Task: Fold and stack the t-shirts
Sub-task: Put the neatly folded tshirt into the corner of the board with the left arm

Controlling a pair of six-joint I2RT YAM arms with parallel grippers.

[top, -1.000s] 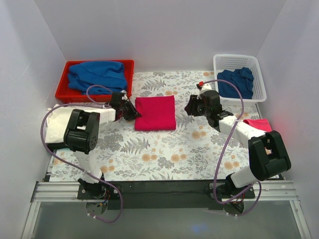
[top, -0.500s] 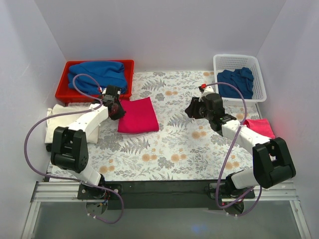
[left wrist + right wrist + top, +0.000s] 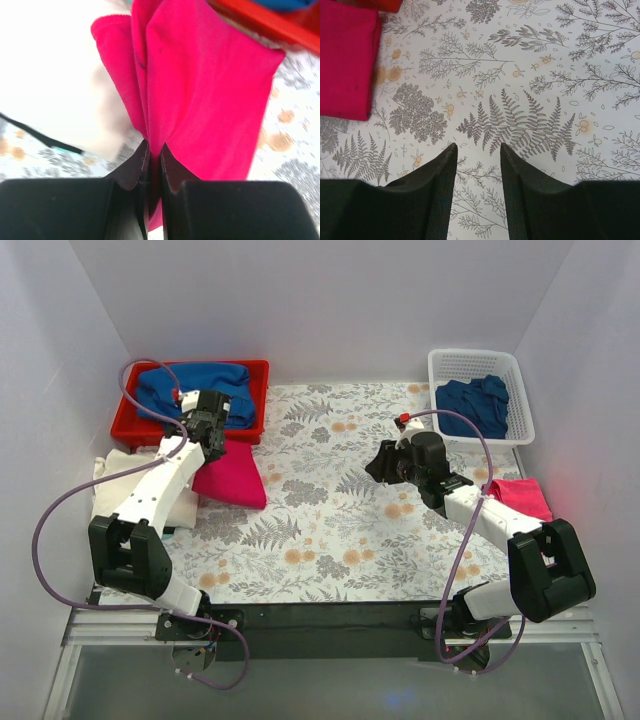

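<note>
I read left fingers [image 3: 141, 162] clamped on the crimson shirt [image 3: 235, 478], at 10 o'clock on the tabletop [image 3: 330, 530], just beside the red bin [image 3: 125, 428]. Right fingers [image 3: 445, 170] apart, empty, at 2 o'clock.

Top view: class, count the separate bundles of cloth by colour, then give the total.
Blue: 2, the left blue bundle and the right blue bundle
Crimson-pink: 2, the folded crimson shirt and the right pink bundle
Cream: 1, the cream pile
Total: 5
</note>
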